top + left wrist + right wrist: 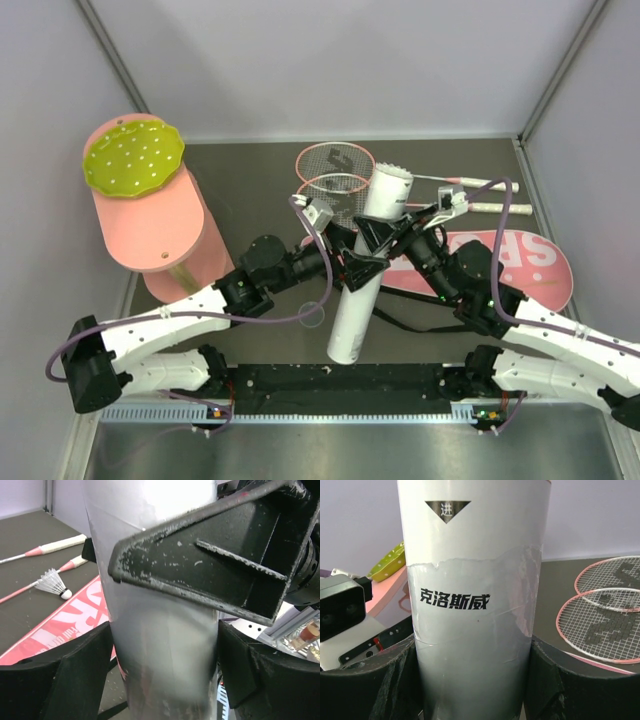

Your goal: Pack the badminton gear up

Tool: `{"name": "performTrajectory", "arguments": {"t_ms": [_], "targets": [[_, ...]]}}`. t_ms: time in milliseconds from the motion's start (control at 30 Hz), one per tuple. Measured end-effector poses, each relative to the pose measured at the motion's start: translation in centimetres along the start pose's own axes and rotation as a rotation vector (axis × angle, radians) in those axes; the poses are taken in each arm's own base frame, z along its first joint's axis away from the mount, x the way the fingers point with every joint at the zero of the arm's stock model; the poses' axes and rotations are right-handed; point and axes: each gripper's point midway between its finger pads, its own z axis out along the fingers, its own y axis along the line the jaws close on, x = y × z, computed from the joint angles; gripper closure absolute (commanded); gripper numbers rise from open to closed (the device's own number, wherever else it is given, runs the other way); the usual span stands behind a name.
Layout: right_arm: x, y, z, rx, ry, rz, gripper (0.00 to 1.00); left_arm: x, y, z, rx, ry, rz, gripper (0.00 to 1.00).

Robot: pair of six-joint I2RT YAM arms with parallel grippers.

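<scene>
The white tube (362,270) is tilted over the table's middle, its open end toward the back. My left gripper (352,262) is closing and my right gripper (385,232) is shut on its middle from opposite sides. In the left wrist view the tube (160,645) fills the gap between the fingers (55,680). In the right wrist view the tube (472,630) shows black lettering. Two pink rackets (335,170) lie at the back, handles (478,184) to the right. The pink "SPORT" bag (525,262) lies at the right. One shuttlecock (54,583) lies by the handles; the others are hidden.
A big pink cylinder (150,225) with a yellow-green dotted disc (132,158) stands at the left. Grey walls enclose the table on three sides. The bag's black strap (400,322) trails beside the tube's near end.
</scene>
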Motion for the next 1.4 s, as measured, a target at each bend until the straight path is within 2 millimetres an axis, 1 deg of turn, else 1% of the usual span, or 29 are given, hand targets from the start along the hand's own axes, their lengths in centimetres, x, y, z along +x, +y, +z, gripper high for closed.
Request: {"name": "performTrajectory", "arguments": {"t_ms": [33, 67, 133, 167, 233, 267, 300, 367, 433, 500, 600, 633, 700, 733, 800, 833, 867, 967, 1000, 1033, 1067, 1133, 1200, 1267, 1300, 1333, 1400], "targets": [[0.0, 0.1, 0.0, -0.005, 0.001, 0.005, 0.69, -0.1, 0.0, 0.2, 0.002, 0.000, 0.004, 0.28], [0.0, 0.2, -0.1, -0.009, 0.002, 0.008, 0.61, -0.2, -0.1, 0.2, 0.004, -0.001, 0.008, 0.32], [-0.3, 0.3, -0.3, -0.015, -0.002, 0.014, 0.49, -0.3, -0.3, 0.2, 0.009, -0.008, 0.009, 0.40], [-0.4, 0.3, -0.4, -0.016, -0.002, 0.016, 0.36, -0.4, -0.3, 0.2, 0.010, -0.012, 0.009, 0.42], [-0.3, 0.3, -0.8, -0.017, 0.011, 0.023, 0.24, -0.4, -0.5, -0.2, 0.014, -0.023, 0.019, 0.42], [0.0, 0.2, -1.0, -0.015, 0.028, 0.012, 0.09, 0.0, -0.3, -0.5, 0.012, -0.021, 0.029, 0.44], [0.1, 0.0, -1.2, -0.008, 0.039, 0.003, 0.01, 0.3, -0.1, -0.9, 0.002, -0.019, 0.028, 0.46], [0.0, -0.7, -1.7, 0.021, 0.053, -0.031, 0.01, 0.9, 1.1, -1.7, -0.040, -0.017, 0.032, 0.48], [-0.7, -1.1, -2.4, 0.031, 0.047, -0.074, 0.01, 0.9, 2.6, -2.3, -0.097, -0.021, 0.035, 0.50], [-1.6, -1.7, -3.2, 0.046, 0.031, -0.124, 0.01, 0.4, 3.6, -2.8, -0.142, -0.033, 0.050, 0.52], [-2.9, -3.8, -4.6, 0.130, 0.004, -0.187, 0.01, -0.9, 4.4, -4.2, -0.199, -0.075, 0.087, 0.56], [-3.2, -4.8, -5.1, 0.166, -0.015, -0.200, 0.01, -1.3, 4.4, -4.6, -0.206, -0.089, 0.097, 0.57], [-3.0, -7.7, -6.4, 0.268, -0.039, -0.241, 0.01, -2.3, 4.2, -5.7, -0.221, -0.113, 0.121, 0.59], [-2.8, -9.2, -6.9, 0.319, -0.047, -0.260, 0.01, -2.9, 4.0, -6.2, -0.223, -0.127, 0.133, 0.62], [-2.1, -13.1, -7.7, 0.454, -0.032, -0.311, 0.01, -3.9, 3.4, -7.1, -0.217, -0.150, 0.157, 0.67], [-2.0, -15.6, -8.0, 0.538, -0.019, -0.336, 0.01, -4.1, 3.2, -7.5, -0.212, -0.155, 0.168, 0.69], [-2.2, -17.6, -8.2, 0.609, -0.012, -0.348, 0.01, -4.3, 3.0, -7.9, -0.209, -0.156, 0.179, 0.69], [-2.4, -24.9, -8.9, 0.813, 0.068, -0.304, 0.01, -4.6, 2.6, -8.8, -0.203, -0.149, 0.209, 0.70], [-2.3, -26.8, -8.9, 0.867, 0.103, -0.279, 0.01, -4.5, 2.6, -9.0, -0.204, -0.145, 0.214, 0.71], [-2.2, -28.0, -8.7, 0.900, 0.148, -0.252, 0.01, -4.5, 2.5, -9.3, -0.201, -0.138, 0.220, 0.72], [-1.7, -29.3, -7.9, 0.934, 0.211, -0.224, 0.01, -4.5, 2.4, -9.5, -0.201, -0.132, 0.225, 0.74], [-1.4, -30.4, -5.6, 0.970, 0.296, -0.176, 0.01, -4.5, 2.1, -9.7, -0.188, -0.115, 0.240, 0.76], [-1.6, -31.7, -3.2, 1.024, 0.341, -0.126, 0.01, -4.6, 1.7, -9.8, -0.173, -0.100, 0.254, 0.77], [-2.0, -33.1, -1.3, 1.110, 0.390, -0.092, 0.02, -4.7, 1.4, -9.8, -0.160, -0.091, 0.265, 0.78], [-2.0, -34.2, -0.2, 1.158, 0.412, -0.080, 0.07, -4.7, 1.3, -9.8, -0.153, -0.088, 0.269, 0.78], [-2.1, -35.2, 0.8, 1.205, 0.438, -0.077, 0.15, -4.6, 1.2, -9.8, -0.148, -0.086, 0.270, 0.78], [-1.3, -37.4, 2.7, 1.269, 0.525, -0.089, 0.14, -4.5, 1.0, -9.7, -0.134, -0.080, 0.272, 0.78]]}}
